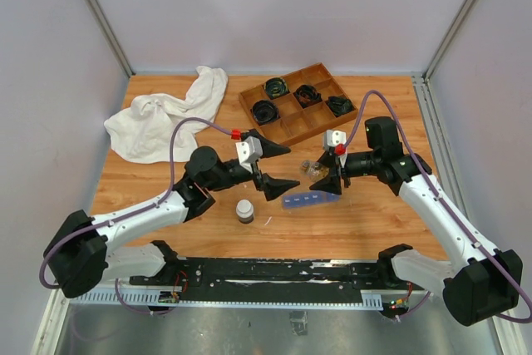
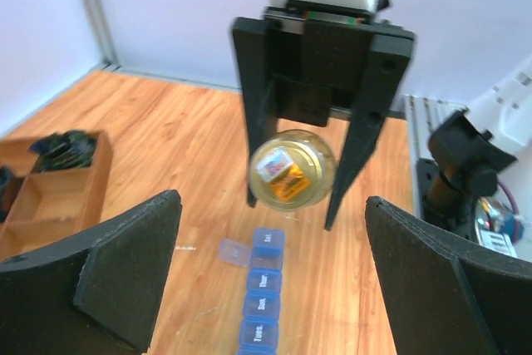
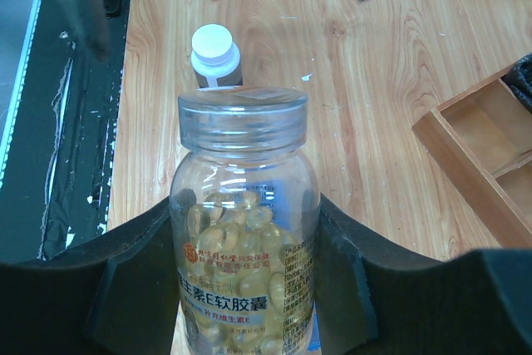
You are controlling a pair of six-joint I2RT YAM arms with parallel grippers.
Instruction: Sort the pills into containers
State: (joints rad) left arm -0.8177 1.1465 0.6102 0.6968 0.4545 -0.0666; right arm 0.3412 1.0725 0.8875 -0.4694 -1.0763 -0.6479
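Left gripper (image 1: 287, 167): jaws spread wide, nothing between them. Small dark bottle (image 1: 244, 209), white cap, stands upright at its 7 o'clock.

Pill organizer (image 1: 311, 199): blue strip lying flat on the table (image 1: 374, 214). Its long axis runs 9-to-3 in the top view, just below the jar. Lids read "Thur" and "Tues" in the left wrist view; the rest are too blurred to read.

Right gripper (image 1: 322, 174): clenched on a clear jar (image 3: 245, 230), neck pointing toward 9 o'clock. Label reads "E软胶囊".

Pills (image 3: 229, 214): amber softgels, all inside the jar.
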